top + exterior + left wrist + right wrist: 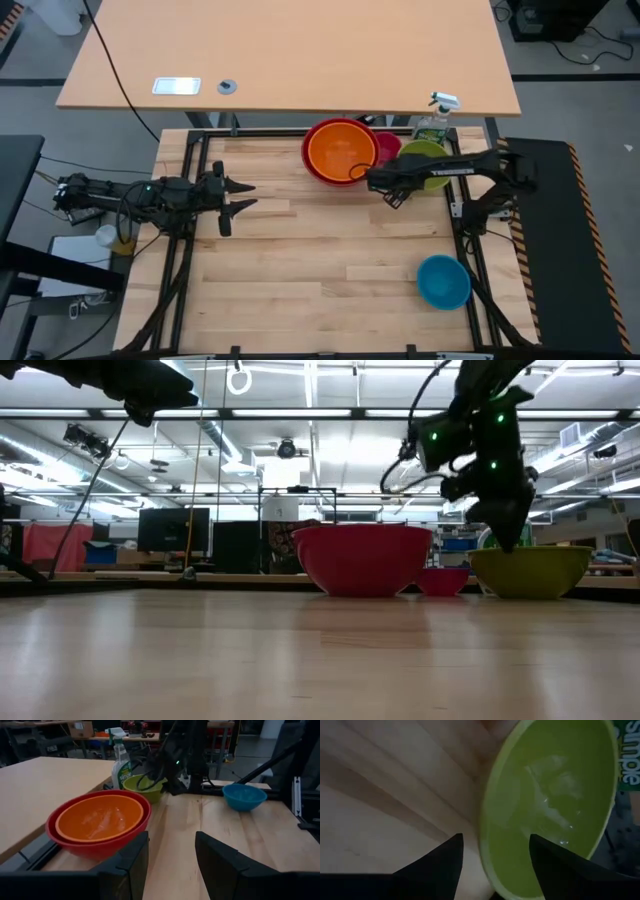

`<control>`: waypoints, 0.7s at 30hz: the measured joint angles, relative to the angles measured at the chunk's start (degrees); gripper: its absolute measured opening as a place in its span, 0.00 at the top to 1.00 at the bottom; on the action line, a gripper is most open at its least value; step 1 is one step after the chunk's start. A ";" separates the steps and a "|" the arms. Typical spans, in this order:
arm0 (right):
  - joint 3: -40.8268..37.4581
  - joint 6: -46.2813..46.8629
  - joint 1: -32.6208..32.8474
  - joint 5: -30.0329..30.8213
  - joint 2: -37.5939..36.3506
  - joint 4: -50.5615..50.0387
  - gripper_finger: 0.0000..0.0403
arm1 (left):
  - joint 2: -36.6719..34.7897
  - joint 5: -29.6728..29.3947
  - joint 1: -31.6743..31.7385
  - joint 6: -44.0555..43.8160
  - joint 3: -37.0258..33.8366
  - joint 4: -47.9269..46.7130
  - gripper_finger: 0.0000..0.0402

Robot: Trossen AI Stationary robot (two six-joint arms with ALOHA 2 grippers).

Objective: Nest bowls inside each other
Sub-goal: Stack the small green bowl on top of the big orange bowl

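An orange bowl (pixel 340 152) sits nested in the red bowl (pixel 310 163) at the table's far edge. The small pink bowl (pixel 388 148) stands just right of them, then the lime green bowl (pixel 425 152). The blue bowl (pixel 443 281) stands alone near the front right corner. My right gripper (pixel 492 840) slants down over the green bowl's left rim (pixel 487 820), open, one finger inside the rim and one outside, with no touch that I can see. My left gripper (pixel 243 195) waits open above the table's left side, pointing toward the bowls.
A green spray bottle (pixel 434 122) stands right behind the green bowl at the far edge. A large light desk (pixel 290 50) lies beyond the table. Bare wood stretches across the table's middle and near side (pixel 320 270).
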 joint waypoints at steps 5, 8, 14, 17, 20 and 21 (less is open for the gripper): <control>0.00 -3.03 -1.69 -0.26 5.31 -0.12 0.43 | 0.00 -0.01 0.00 0.11 0.00 -0.01 0.59; 0.00 -3.73 -2.98 -0.32 8.00 0.11 0.45 | 0.00 -0.01 0.00 0.13 0.00 -0.01 0.59; 0.00 -5.08 -4.56 -2.36 11.61 1.34 0.61 | 0.00 -0.01 0.00 0.12 0.00 -0.04 0.59; 0.00 -5.08 -4.64 -2.36 11.97 1.41 0.72 | 0.00 -0.01 0.00 0.13 0.00 -0.04 0.59; 0.00 -5.18 -4.62 -2.57 11.63 1.55 0.83 | 0.00 -0.01 0.00 0.13 0.00 -0.05 0.59; 0.02 -5.14 -4.55 -2.78 11.27 1.64 0.87 | 0.00 -0.01 0.00 0.13 0.00 -0.06 0.59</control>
